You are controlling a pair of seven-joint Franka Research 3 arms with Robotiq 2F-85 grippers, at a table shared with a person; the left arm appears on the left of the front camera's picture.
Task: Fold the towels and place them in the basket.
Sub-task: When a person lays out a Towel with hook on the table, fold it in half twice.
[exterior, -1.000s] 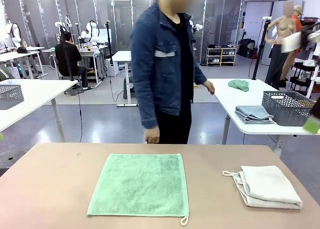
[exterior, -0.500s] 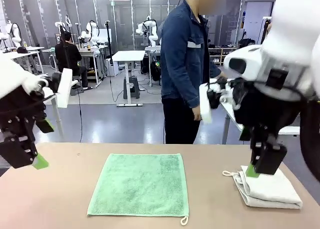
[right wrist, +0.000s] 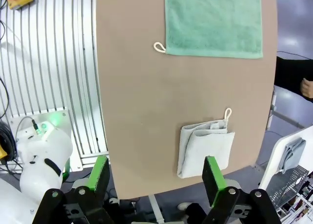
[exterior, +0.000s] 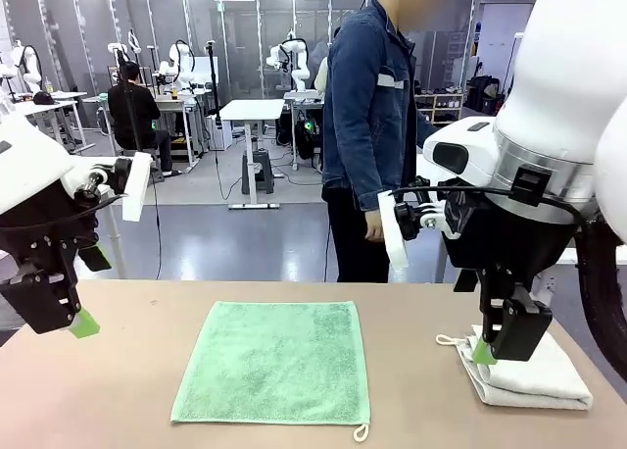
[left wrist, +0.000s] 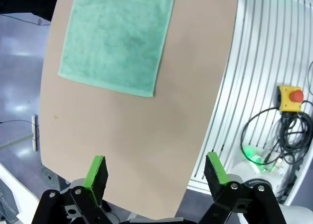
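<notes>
green towel [exterior: 274, 361]: lay flat, unfolded, mid table [exterior: 127, 390], loop [exterior: 361, 432] at near-right corner | white towel [exterior: 544, 378]: lay folded, to its right, well apart

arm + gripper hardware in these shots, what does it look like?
The left arm and right arm have glossy white, rounded shells. Black cables loop beside the right wrist. The left gripper and right gripper are black, with two fingers each, tipped with bright green pads.

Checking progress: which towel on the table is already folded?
The off-white towel, layered into a thick bundle; the mint green towel lies spread flat.
</notes>
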